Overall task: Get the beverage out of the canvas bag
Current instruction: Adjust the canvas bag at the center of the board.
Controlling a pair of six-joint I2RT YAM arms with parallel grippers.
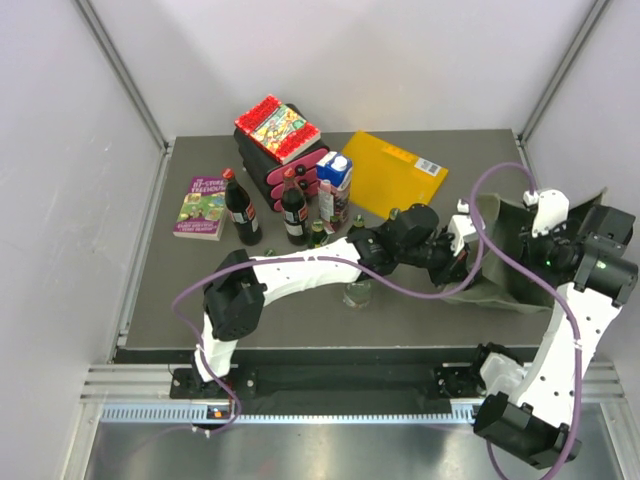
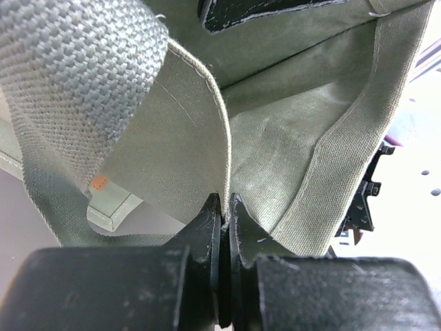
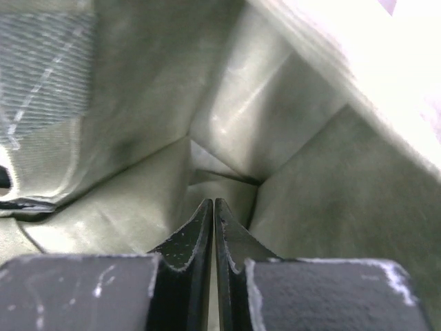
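The olive-green canvas bag (image 1: pixel 500 285) lies slumped at the right of the table. My left gripper (image 2: pixel 225 196) is shut on the bag's hemmed rim (image 2: pixel 222 138), and cloth runs down between the two pads. A woven strap (image 2: pixel 76 76) hangs at the left of that view. My right gripper (image 3: pixel 214 201) reaches into the bag from the right and is shut, with nothing seen between its fingers. Around it I see only the bag's folded lining (image 3: pixel 138 103). The beverage is hidden; none shows inside the bag.
Two dark cola bottles (image 1: pixel 241 208) (image 1: pixel 293 207), a blue-and-white carton (image 1: pixel 335 185) and small green bottles (image 1: pixel 318 233) stand mid-table. A glass jar (image 1: pixel 357 293) sits under the left arm. A yellow folder (image 1: pixel 393 172), a purple book (image 1: pixel 203 206) and a black-pink stack (image 1: pixel 280 145) lie behind.
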